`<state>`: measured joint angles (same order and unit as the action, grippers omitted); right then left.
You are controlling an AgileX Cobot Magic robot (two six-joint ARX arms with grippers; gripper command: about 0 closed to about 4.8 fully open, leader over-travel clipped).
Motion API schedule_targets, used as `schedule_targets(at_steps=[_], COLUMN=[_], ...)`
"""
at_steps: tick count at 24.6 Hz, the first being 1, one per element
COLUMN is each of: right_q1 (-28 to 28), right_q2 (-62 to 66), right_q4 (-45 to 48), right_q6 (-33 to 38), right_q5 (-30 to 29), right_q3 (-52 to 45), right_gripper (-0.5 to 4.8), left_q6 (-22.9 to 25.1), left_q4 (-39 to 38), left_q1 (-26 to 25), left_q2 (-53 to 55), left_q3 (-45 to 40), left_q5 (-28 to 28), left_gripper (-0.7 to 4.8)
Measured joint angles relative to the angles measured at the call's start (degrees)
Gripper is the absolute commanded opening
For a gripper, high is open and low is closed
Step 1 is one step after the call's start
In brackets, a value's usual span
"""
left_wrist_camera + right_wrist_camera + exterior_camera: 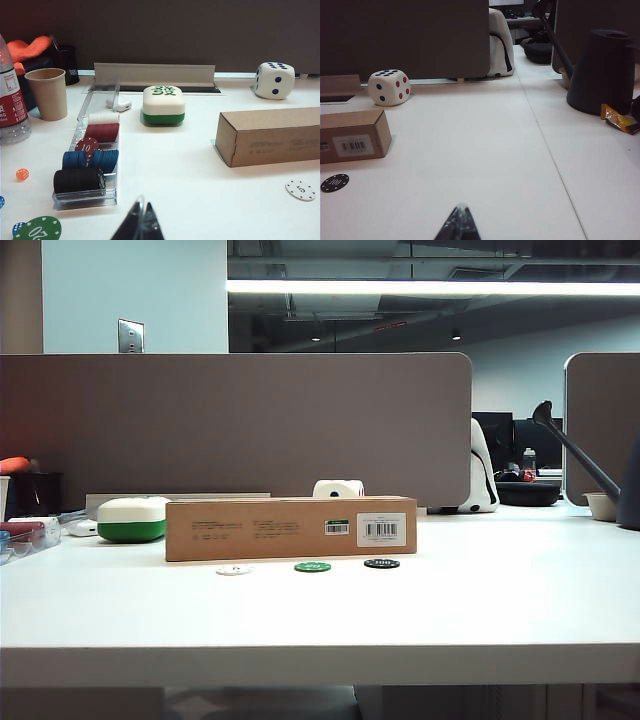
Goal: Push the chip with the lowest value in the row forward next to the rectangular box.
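Fingers of your left gripper (140,222) and right gripper (458,224) are pressed together into dark points, each well above the white table (480,620) and touching nothing. Your white chip (234,570) lies at the left end of the row, beside the green chip (312,567) and black chip (381,563). All three sit just in front of the rectangular box (290,528), apart from it.

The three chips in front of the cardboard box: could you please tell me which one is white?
The white chip, at the left end of the row. The middle green chip and right-end black chip are dark.
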<state>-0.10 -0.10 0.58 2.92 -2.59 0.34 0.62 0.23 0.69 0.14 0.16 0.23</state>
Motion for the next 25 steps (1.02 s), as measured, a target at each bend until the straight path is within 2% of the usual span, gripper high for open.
schedule_targets(at_steps=[16, 22, 25], right_q1=[0.0, 0.0, 0.0], right_q2=[0.0, 0.0, 0.0], right_q4=[0.0, 0.0, 0.0], right_q6=[0.0, 0.0, 0.0], right_q5=[0.0, -0.1, -0.3], right_q3=[0.0, 0.0, 0.0], right_gripper=[-0.05, -0.05, -0.05], left_q6=[0.0, 0.0, 0.0], left_q4=[-0.1, -13.7, -17.8], left_q1=[0.0, 4.6, 9.1], left_q2=[0.0, 3.4, 9.7], left_q3=[0.0, 6.5, 10.0], left_q5=[0.0, 0.0, -0.2], left_gripper=[-0.05, -0.05, -0.05])
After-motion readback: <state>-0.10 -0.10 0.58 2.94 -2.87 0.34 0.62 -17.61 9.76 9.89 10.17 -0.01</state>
